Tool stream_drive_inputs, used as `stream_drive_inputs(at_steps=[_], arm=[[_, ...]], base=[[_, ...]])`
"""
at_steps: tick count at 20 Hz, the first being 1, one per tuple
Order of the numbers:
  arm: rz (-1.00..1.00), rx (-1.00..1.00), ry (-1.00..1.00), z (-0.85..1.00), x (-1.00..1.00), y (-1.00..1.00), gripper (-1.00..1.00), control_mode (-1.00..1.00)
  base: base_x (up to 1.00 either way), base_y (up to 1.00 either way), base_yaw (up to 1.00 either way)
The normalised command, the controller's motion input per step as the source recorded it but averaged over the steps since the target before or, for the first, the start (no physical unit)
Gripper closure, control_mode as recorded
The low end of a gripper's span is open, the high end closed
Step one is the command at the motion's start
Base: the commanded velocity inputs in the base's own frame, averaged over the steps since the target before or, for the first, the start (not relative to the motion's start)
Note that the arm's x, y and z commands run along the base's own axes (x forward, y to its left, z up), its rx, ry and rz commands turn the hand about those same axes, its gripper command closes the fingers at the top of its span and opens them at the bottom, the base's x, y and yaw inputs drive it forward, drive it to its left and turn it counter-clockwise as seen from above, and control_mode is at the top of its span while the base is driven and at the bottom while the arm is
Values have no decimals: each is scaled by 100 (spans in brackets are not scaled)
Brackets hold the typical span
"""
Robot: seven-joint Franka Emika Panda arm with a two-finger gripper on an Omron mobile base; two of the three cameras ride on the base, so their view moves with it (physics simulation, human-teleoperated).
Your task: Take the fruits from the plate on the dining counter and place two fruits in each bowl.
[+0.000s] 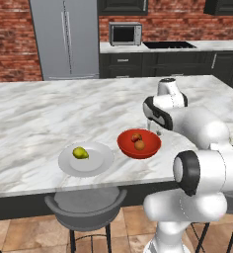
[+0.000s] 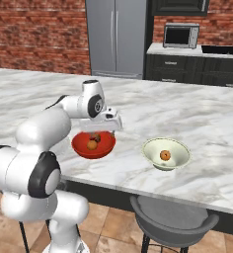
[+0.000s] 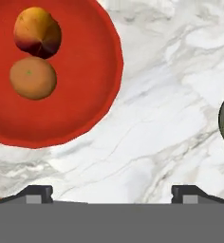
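Status: red bowl (image 1: pixel 139 143) has its two, an orange fruit (image 3: pixel 33 78) and a redder orange-brown one (image 3: pixel 38 32), touching each other. Pale bowl (image 2: pixel 166 153) has one orange fruit (image 2: pixel 165 155). Last one, the yellow-green fruit (image 1: pixel 80 153), sits on the plate (image 1: pixel 86 159) on the dining counter (image 1: pixel 49 113)

So my read: three of four placed, step in hand is fetching the last fruit for the pale bowl

Pincer (image 2: pixel 110 126) hangs over bare marble between the two bowls, just beside the red bowl's rim. In the hand view the red bowl is up-left of the fingertips (image 3: pixel 35 193), the pale bowl's edge clips in far right. Fingers spread wide, nothing between them

Next move, judging from the layout: cross over the red bowl to the plate on its far side from the pincer, come down on the oval fruit, close, lift, then carry it back past the red bowl to the pale one. The fruit is small and rounded, so centre the jaws or it could roll out

Writing: none readable. Microwave (image 1: pixel 125 33) and fridge (image 1: pixel 65 38) on the back wall show no legible brand
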Motion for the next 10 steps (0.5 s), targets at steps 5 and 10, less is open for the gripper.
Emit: stream_drive_inputs(at_steps=[5,10], arm=[[36,0,0,22,0,97,-100,-100],[31,14,0,6,-1,83,-100,-100]], base=[[0,0,0],[0,0,0]])
